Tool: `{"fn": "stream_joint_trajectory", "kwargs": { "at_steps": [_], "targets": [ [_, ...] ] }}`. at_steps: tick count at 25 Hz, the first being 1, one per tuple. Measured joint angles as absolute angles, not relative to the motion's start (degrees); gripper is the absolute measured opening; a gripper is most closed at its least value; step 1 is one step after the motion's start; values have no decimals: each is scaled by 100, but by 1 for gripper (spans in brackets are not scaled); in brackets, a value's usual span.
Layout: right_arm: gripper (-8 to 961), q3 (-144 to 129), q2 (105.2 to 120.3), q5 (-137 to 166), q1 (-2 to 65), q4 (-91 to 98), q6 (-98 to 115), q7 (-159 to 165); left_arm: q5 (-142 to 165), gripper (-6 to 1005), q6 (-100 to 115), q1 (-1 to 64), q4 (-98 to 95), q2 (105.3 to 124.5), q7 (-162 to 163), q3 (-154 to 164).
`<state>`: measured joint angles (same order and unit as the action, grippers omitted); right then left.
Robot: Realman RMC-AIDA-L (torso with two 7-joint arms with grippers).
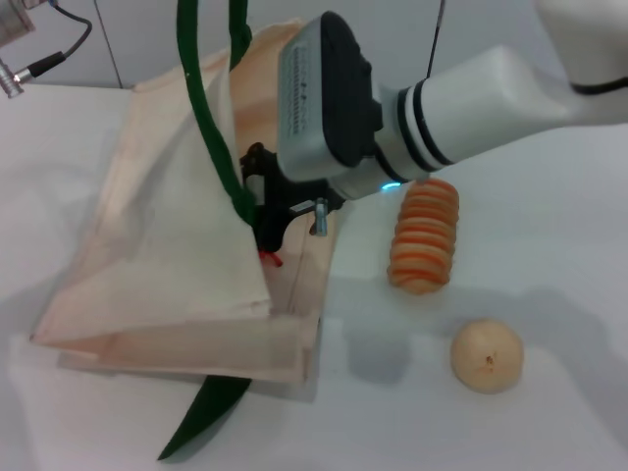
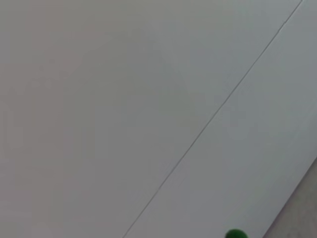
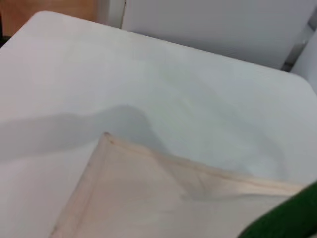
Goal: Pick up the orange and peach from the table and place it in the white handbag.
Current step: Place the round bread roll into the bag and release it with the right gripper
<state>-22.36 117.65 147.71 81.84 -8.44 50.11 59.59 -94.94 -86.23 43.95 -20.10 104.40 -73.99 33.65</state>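
The white handbag (image 1: 167, 245) lies on the table with its mouth lifted by a green strap (image 1: 211, 118) that runs up out of the head view. My right gripper (image 1: 267, 218) is at the bag's mouth, partly behind the raised fabric. A small red bit (image 1: 270, 260) shows just below it; I cannot tell what it is. The orange and the peach are out of view. The right wrist view shows the bag's fabric (image 3: 148, 198) and a green strap (image 3: 282, 223). The left gripper is out of view; the left wrist view shows only a wall and a green bit (image 2: 236, 234).
An orange-striped ridged roll (image 1: 424, 235) lies right of the bag, close to my right wrist. A pale tan round fruit (image 1: 487, 355) sits nearer the front right. A second green strap (image 1: 201, 417) sticks out under the bag's front edge. Cables (image 1: 44, 54) hang at the far left.
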Motion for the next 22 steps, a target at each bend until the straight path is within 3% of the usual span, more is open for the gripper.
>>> {"fn": "stream_joint_trajectory", "kwargs": {
  "at_steps": [13,22],
  "targets": [
    [574,-1609,11734,14774,8025,-1320,4734,4678,-9556,115,-8500,4236,-1995,10443,-7415,3366],
    [774,-1528,11649,14770,7494,-402,5093,5546,-9547,119,-8409,4055,-1994,10413,-7418,3366]
  ]
}}
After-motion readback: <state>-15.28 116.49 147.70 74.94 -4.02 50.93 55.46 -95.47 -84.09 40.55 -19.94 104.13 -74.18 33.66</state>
